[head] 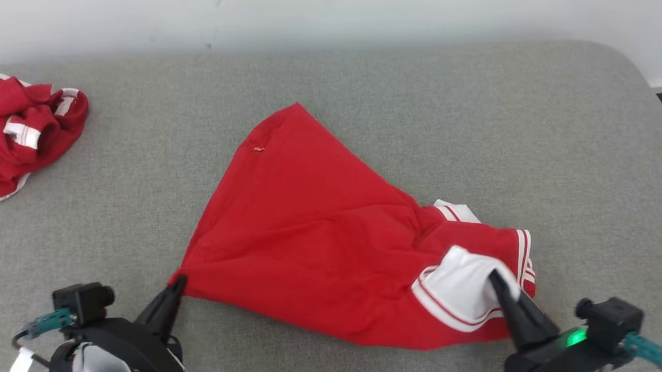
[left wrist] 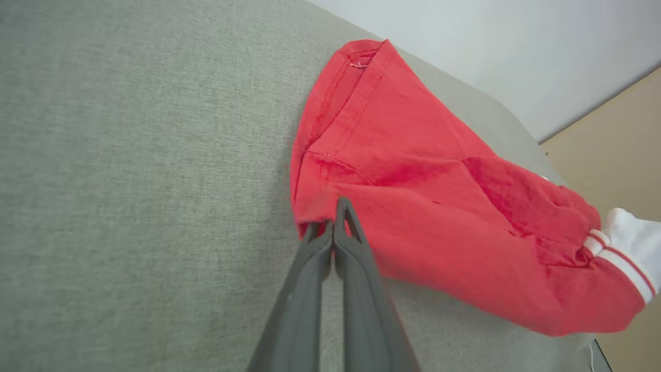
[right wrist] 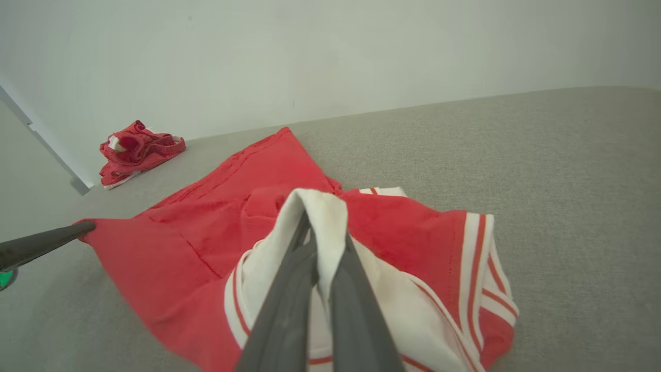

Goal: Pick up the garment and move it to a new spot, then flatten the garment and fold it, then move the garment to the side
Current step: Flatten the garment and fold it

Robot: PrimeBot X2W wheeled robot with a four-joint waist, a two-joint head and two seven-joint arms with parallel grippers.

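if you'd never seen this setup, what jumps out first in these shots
The red garment sprawled across the middle of the grey cushion grabs the eye first. The left gripper pinches its near left corner, while the right gripper is clamped on its white collar at the near right. A crumpled red heap of similar cloth sits at the cushion's far left edge.

Left gripper [head: 178,283], right gripper [head: 495,276] pinch garment [head: 305,230].

Matt red cloth garment [head: 305,236], rough grey woven surface [head: 428,100]
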